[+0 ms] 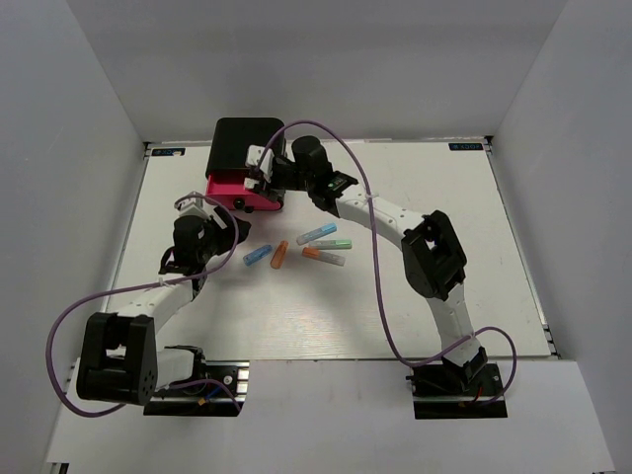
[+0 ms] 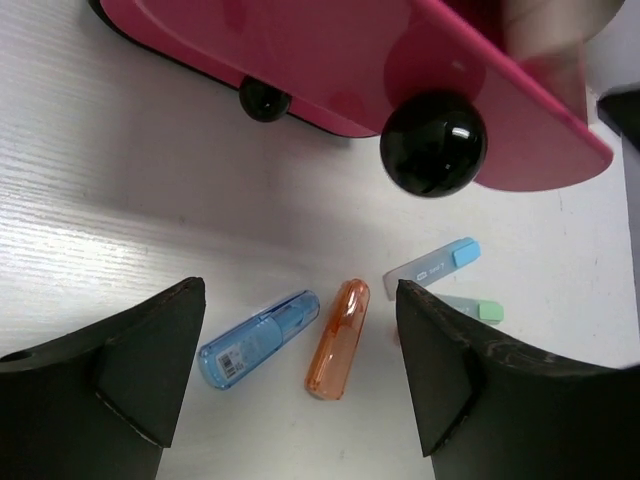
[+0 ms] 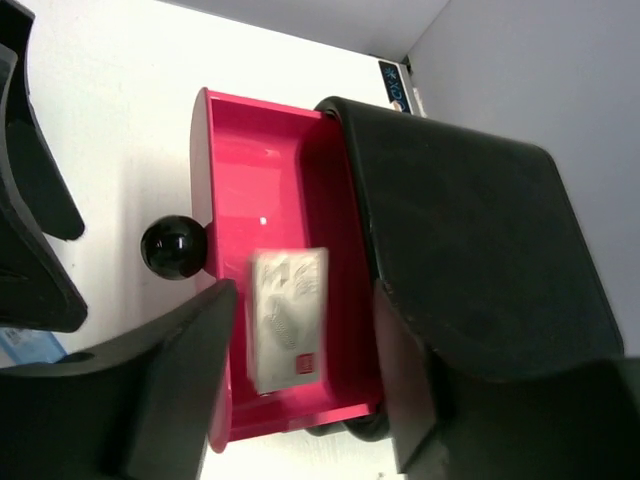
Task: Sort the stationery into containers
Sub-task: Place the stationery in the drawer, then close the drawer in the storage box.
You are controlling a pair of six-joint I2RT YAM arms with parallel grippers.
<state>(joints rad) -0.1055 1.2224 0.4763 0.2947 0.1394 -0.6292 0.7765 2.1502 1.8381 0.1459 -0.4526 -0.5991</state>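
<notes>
The black cabinet (image 1: pixel 245 136) stands at the back left with one pink drawer (image 1: pixel 237 188) pulled out. My right gripper (image 1: pixel 263 170) hangs open above that drawer. In the right wrist view the gripper (image 3: pixel 305 300) frames a white block (image 3: pixel 288 318), blurred, lying inside the drawer (image 3: pixel 240 160). My left gripper (image 1: pixel 212 235) is open and empty, low over the table in front of the drawer. In the left wrist view its gripper (image 2: pixel 300 370) frames a blue piece (image 2: pixel 258 340) and an orange piece (image 2: pixel 338 338). A light-blue-capped piece (image 2: pixel 432 267) and a green-capped piece (image 2: pixel 472 309) lie just beyond.
In the top view the loose pieces lie in a cluster: blue (image 1: pixel 258 256), orange (image 1: pixel 279 256), light blue (image 1: pixel 316 234), green (image 1: pixel 333 243), orange-and-white (image 1: pixel 324 257). Two black knobs (image 2: pixel 433 143) (image 2: pixel 263 99) show close above the left gripper. White walls enclose the table.
</notes>
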